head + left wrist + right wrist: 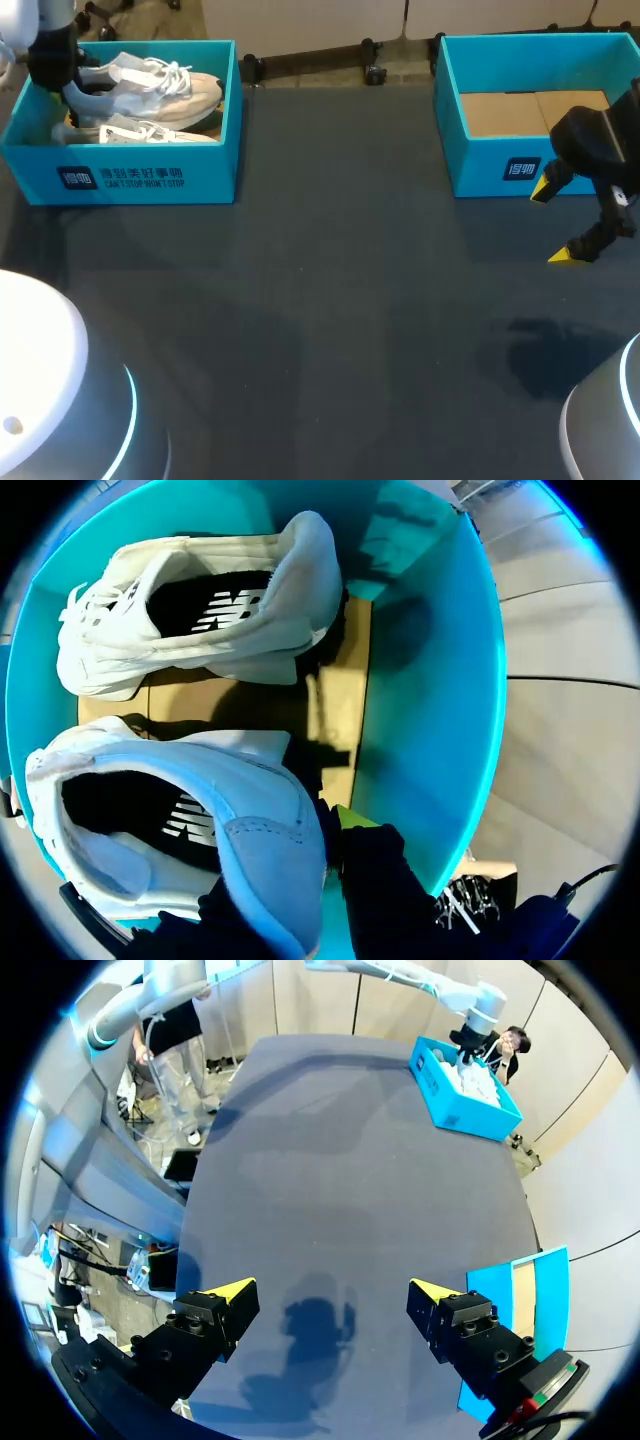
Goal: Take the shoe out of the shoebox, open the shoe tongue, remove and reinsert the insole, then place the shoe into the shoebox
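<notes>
A teal shoebox [150, 180] at the table's far left holds two pale sneakers. My left gripper [68, 108] reaches down into its left end. In the left wrist view that gripper [290, 865] is shut on the light-blue heel of the nearer sneaker [250, 810], one finger inside the collar and one outside. The second white sneaker [200, 620] lies ahead of it on the cardboard floor. From the head view the held sneaker [150, 85] sits behind the other one [160, 133]. My right gripper [556, 222] hangs open over the table at the right, holding nothing.
A second teal box [480, 165] with a bare cardboard bottom stands at the far right, just behind my right gripper. The right wrist view shows its edge [530, 1300] beside the open gripper [330, 1305] and the shoebox [460, 1095] far across the dark table [330, 300].
</notes>
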Motion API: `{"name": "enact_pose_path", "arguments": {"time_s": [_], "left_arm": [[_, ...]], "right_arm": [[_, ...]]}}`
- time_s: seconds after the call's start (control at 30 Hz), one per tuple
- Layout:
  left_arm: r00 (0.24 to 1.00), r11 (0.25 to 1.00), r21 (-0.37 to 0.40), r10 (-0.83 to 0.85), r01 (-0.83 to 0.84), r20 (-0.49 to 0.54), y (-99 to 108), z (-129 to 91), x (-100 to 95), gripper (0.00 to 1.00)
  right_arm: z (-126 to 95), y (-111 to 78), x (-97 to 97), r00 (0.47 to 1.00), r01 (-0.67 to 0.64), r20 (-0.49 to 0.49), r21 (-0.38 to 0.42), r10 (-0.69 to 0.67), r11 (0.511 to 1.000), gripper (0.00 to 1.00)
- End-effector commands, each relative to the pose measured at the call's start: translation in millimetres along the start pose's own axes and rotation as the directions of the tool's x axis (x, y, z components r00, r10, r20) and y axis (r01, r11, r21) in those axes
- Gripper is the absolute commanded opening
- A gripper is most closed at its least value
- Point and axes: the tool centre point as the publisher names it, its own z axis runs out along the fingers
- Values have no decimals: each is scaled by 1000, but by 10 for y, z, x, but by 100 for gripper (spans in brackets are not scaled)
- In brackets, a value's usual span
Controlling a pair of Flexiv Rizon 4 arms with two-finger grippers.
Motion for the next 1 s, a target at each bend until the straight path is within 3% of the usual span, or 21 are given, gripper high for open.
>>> {"name": "enact_pose_path", "arguments": {"time_s": [0.03, 1.0], "left_arm": [[1000, 1000, 17, 3, -3, -8, 54, 28, -6, 0], [999, 997, 81, -14, 18, -48, 170, 322, 22, 0]], "right_arm": [[8, 12, -25, 1000, 0, -5, 3, 0, 1000, 100], [8, 12, -25, 1000, 0, -5, 3, 0, 1000, 100]]}}
